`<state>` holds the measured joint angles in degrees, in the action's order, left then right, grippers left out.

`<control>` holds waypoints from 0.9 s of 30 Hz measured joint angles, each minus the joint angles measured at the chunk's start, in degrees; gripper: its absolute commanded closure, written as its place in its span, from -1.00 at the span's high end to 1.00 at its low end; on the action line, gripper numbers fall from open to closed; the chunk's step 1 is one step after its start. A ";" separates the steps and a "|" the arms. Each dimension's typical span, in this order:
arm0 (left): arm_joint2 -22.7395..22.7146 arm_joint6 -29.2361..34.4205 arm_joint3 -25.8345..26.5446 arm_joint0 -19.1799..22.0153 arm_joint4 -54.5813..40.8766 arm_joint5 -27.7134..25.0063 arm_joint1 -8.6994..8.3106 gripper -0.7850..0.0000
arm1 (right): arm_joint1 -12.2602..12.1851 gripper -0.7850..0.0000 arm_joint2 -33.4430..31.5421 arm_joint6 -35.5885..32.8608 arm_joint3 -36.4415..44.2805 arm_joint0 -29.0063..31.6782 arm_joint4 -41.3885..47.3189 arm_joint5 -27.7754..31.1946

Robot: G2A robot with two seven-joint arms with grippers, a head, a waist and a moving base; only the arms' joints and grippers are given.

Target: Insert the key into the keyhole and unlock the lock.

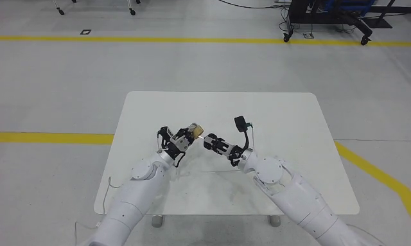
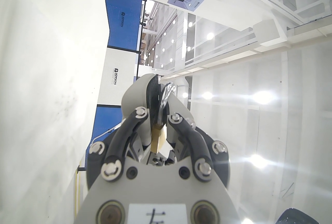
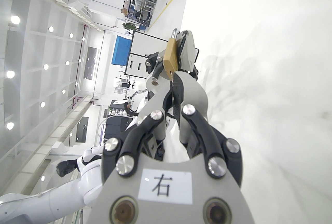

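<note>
Now left jaws clamp the lock, right jaws pinch the key touching its base.

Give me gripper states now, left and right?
left gripper: shut on the padlock.
right gripper: shut on the key, tip at the padlock's keyhole end.

A robotics lab or factory test hall: a pale grey polished floor marked with yellow lane lines, a white rectangular table, a black wheeled equipment frame beyond its far edge, blue perforated partition panels, and round lights in a high white gridded ceiling.
</note>
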<state>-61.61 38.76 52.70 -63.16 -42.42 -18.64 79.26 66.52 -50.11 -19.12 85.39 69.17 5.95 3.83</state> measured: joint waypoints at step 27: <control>-1.77 -5.57 3.01 -3.72 4.34 -13.88 0.35 -1.00 | 1.32 -1.00 -0.02 13.86 2.54 4.86 -8.65 9.49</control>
<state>-63.38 33.20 55.71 -66.88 -38.07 -32.52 79.61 67.84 -50.14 -5.26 87.92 74.03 -2.70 13.32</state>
